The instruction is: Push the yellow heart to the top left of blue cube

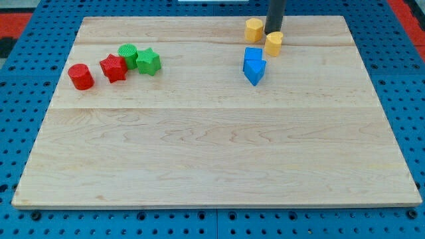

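- The pale wooden board [212, 153] lies on a blue perforated table [20, 99] and carries every block. The blue cube [252, 56] sits towards its top right.
- The dark straight rod [275, 13] comes down from the view's top, above and right of the blue cube. It has no jaws, so nothing is gripped or let go; it can only push.
- The tip [273, 32] stands above the blue cube, slightly to its right, between the two yellow blocks and touching or nearly touching both.
- One yellow block [274, 44], seemingly the yellow heart though its shape is hard to read, lies just below the tip at the cube's upper right, close to it.
- The other yellow block [254, 30], faceted in outline, already sits just above the cube.
- The move turns on this: the heart must travel towards the view's left, yet the tip is above it, so it likely needs to come round to the heart's right side.
- Count: two yellow and two blue blocks, the cube and a pointed blue block [255, 70] touching it below.
- Far left of the cube are two red, a cylinder [81, 76] and a star [113, 68], and two green, a cylinder [127, 53] and a star [149, 62].
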You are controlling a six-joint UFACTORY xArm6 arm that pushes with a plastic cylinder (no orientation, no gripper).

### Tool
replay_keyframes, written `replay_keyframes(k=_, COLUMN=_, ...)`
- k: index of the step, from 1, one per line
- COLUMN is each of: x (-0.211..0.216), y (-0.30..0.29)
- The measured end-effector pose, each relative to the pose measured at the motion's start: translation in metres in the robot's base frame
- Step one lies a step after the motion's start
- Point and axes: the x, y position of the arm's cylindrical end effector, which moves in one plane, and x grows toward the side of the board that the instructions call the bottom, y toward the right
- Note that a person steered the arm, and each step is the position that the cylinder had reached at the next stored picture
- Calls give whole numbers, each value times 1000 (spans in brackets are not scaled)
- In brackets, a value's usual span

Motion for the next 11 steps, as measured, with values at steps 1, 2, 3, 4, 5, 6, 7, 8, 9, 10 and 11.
replay_keyframes(k=1, x=0, y=19)
replay_keyframes(k=2, x=-2, y=33)
replay_keyframes(k=3, x=-7, y=40)
replay_keyframes(k=4, x=-5, y=39)
replay_keyframes(k=5, x=-8, y=39)
replay_keyframes(k=6, x=-16, y=39)
replay_keyframes(k=7, x=-17, y=39)
replay_keyframes(k=8, x=-18, y=39)
replay_keyframes(k=9, x=-18, y=31)
replay_keyframes(k=10, x=-12, y=33)
replay_keyframes(k=11, x=11, y=57)
